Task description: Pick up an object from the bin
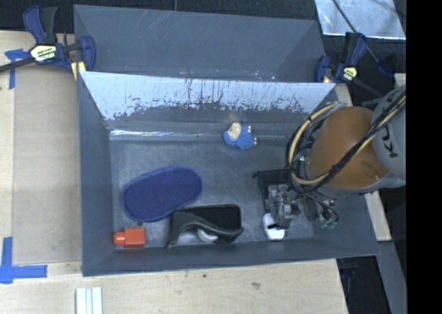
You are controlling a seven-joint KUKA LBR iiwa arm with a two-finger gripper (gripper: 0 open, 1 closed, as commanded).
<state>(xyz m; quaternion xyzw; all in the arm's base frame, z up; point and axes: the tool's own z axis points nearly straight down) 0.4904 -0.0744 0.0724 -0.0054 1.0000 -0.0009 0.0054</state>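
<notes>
The gripper (277, 214) is low in the bin's front right part, reaching in from the right, its dark metal end pointed down at the floor; whether it is spread wide or drawn narrow cannot be told, since its tip is a dark tangle from this angle; directly below that tip, towards the front wall, lies a small white thing (274, 232), rounded and pale, and whether the gripper touches it or only hangs just above it cannot be told; behind the gripper the arm's wrist carries an orange cover (345, 150) with looped cables (304, 141) round it; to the left of the gripper, near it but apart, lies a black object (207, 223) with a curved shape, resting along the front wall; beyond that, further left, a flat dark blue oval pad (162, 192) lies on the floor, just beside the black object's upper left end; in the front left corner sits a small orange-red block (130, 238); well apart from all these, at the foot of the back wall, is a small blue and cream figure (239, 136); the grey metal bin (97, 168) holds them all
</notes>
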